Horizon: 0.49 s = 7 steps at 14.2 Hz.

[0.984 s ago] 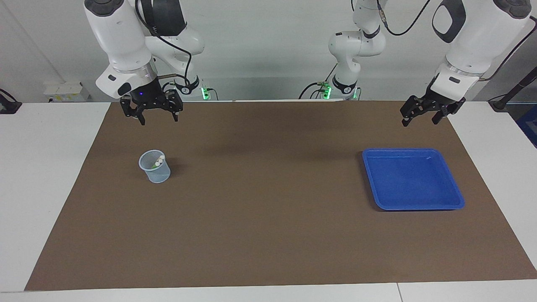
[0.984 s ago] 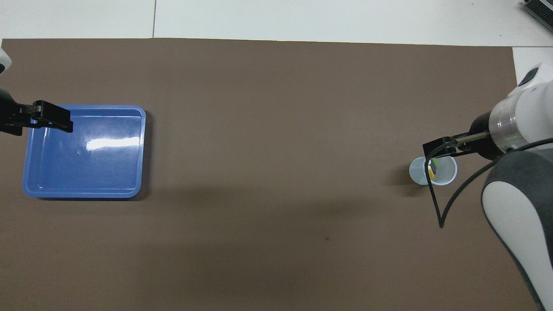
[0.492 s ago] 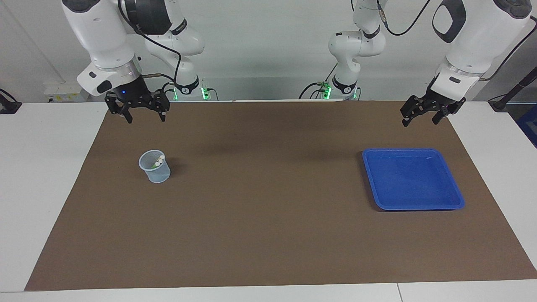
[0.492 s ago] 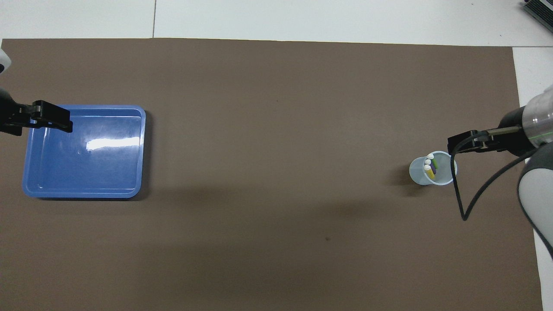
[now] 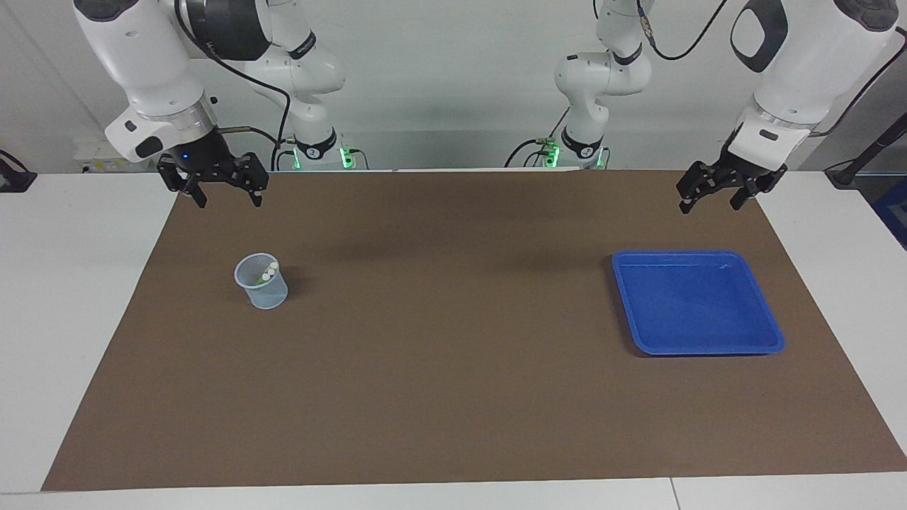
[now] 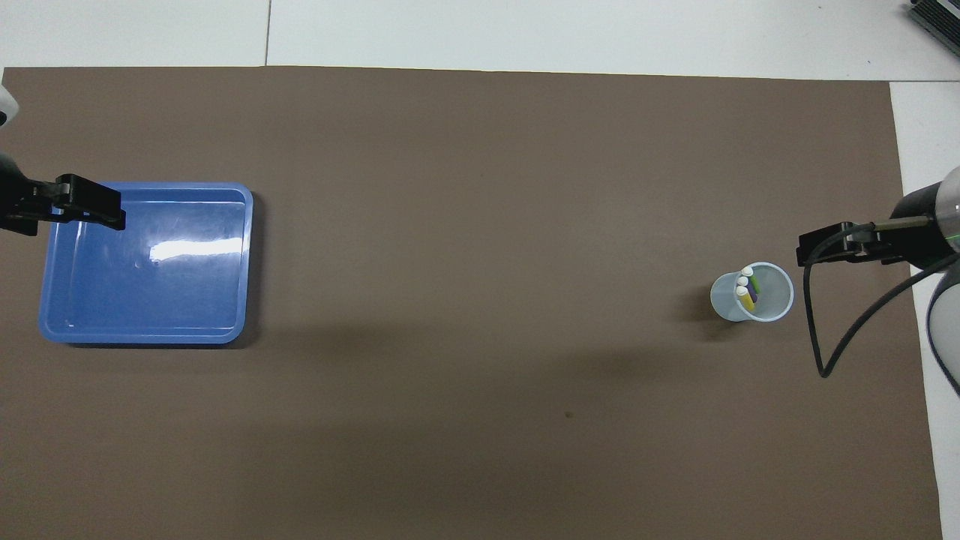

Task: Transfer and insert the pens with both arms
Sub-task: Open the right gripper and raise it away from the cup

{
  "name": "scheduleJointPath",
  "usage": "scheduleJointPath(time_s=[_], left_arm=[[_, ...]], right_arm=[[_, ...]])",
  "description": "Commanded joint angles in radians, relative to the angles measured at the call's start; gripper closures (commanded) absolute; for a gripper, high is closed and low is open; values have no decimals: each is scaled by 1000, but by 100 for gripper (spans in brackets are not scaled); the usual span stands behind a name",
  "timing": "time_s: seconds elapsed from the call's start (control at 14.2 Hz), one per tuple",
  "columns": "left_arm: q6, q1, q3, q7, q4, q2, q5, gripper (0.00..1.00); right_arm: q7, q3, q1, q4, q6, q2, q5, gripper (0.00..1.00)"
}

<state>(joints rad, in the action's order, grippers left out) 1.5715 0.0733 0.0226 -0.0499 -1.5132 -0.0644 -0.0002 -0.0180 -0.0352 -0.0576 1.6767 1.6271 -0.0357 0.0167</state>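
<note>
Pens point(image 6: 748, 290) stand together in a cup point(image 5: 261, 282) (task apparently finished); blue tray point(image 5: 698, 302) bare; right tool point(image 5: 222, 191) and left tool point(image 5: 711, 193) hang open, empty.

No writing, label, brand or number can be read on anything here.
</note>
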Motion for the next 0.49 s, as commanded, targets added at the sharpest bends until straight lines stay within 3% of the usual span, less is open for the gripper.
scheduleJointPath(time_s=[0.0,0.42], left_arm=[[-10,14,14,10,13,1,11,0],[-10,14,14,10,13,1,11,0]], right_arm=[[-14,1,-1,-5,-29,-10,-24,0],[-14,6,-1,-5,-29,-10,-24,0]])
